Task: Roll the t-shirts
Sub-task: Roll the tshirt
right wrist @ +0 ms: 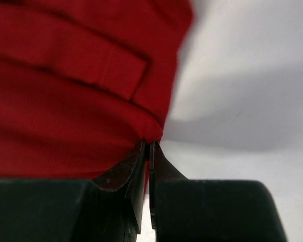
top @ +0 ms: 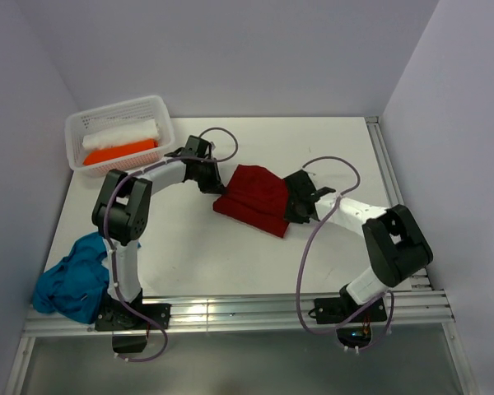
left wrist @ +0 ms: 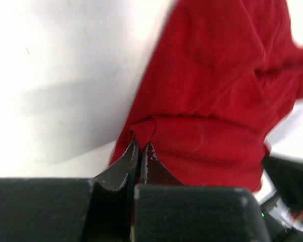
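Note:
The dark red t-shirt [top: 255,200] lies partly folded in the middle of the table. My left gripper [top: 220,186] is shut on its left edge; in the left wrist view the jaws [left wrist: 141,146] pinch a fold of the red cloth [left wrist: 212,101]. My right gripper [top: 289,206] is shut on its right edge; in the right wrist view the jaws [right wrist: 148,144] pinch the red cloth [right wrist: 65,101] at a corner. The teal blue t-shirt [top: 72,278] lies crumpled at the near left, beside the left arm's base.
A white perforated basket [top: 121,131] at the far left holds a white roll [top: 122,133] and an orange roll [top: 119,151]. Walls stand on the left, back and right. A metal rail [top: 230,313] runs along the near edge.

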`<action>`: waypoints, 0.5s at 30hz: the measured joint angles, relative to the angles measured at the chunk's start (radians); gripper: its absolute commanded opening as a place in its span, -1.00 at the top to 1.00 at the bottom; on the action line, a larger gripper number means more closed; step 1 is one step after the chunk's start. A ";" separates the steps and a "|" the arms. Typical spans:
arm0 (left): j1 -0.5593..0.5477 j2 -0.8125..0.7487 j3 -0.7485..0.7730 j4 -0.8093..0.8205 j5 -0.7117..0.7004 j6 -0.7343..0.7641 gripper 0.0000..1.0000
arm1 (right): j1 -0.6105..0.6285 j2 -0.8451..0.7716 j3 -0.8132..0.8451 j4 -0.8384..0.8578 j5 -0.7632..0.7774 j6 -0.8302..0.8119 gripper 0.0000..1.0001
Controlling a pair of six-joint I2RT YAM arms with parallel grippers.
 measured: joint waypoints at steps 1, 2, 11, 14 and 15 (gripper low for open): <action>0.001 0.008 0.014 0.000 -0.009 0.003 0.99 | 0.024 -0.015 -0.014 0.003 0.005 0.005 1.00; 0.002 0.013 0.026 -0.003 -0.016 0.007 0.99 | 0.049 -0.031 -0.033 0.008 0.008 0.016 1.00; 0.002 0.069 0.121 -0.031 0.001 0.043 0.58 | 0.296 -0.160 -0.165 0.050 0.026 0.156 0.71; -0.004 0.074 0.131 -0.026 -0.002 0.059 0.03 | 0.324 -0.193 -0.175 0.036 0.029 0.179 0.46; -0.005 0.072 0.131 -0.019 -0.005 0.062 -0.02 | 0.325 -0.203 -0.177 0.027 0.031 0.184 0.44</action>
